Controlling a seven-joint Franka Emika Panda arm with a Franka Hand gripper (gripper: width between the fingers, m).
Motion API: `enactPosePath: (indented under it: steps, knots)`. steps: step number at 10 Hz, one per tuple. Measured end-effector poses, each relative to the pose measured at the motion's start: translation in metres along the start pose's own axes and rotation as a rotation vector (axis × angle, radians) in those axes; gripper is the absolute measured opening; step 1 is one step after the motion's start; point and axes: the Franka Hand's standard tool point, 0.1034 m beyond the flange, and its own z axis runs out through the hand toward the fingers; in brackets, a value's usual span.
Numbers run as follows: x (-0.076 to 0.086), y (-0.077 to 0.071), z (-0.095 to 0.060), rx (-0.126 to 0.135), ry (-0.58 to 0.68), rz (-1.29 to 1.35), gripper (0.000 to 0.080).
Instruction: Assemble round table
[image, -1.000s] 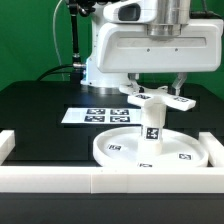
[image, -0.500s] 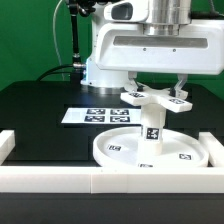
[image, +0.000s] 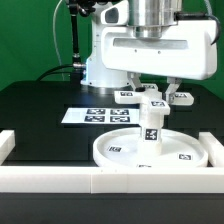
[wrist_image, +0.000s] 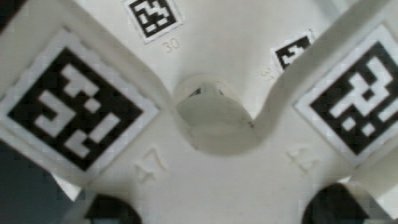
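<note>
The wide round disc (image: 112, 150) lies flat on the black table. The short post (image: 151, 128) stands upright at its middle. On top of the post sits the cross-shaped piece (image: 152, 98), its tagged arms spread level. My gripper (image: 153, 92) comes straight down over it and is shut on the cross-shaped piece at its hub. In the wrist view the cross-shaped piece (wrist_image: 214, 112) fills the picture with two large tags. My gripper (wrist_image: 228, 208) shows only as dark fingertips (wrist_image: 111, 208) pressed against either side of the white part.
The marker board (image: 92, 115) lies flat behind the disc, toward the exterior view's left. A long white border rail (image: 60, 181) runs along the front, with raised ends at both sides. The robot's white base (image: 100, 60) stands behind.
The cross-shaped piece has turned on top of the post together with my gripper; its arms now point differently. The post and disc stayed in place.
</note>
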Motion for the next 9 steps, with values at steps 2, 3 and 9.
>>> enactPosePath:
  steps: [2, 3, 9]
  knots:
    - [0.0010, -0.0021, 0.0005, 0.024, 0.018, 0.173, 0.0442]
    - [0.0015, -0.0019, 0.0003, 0.023, 0.021, 0.272, 0.0442]
    - [0.0030, -0.0019, -0.0005, 0.029, 0.016, 0.735, 0.0442]
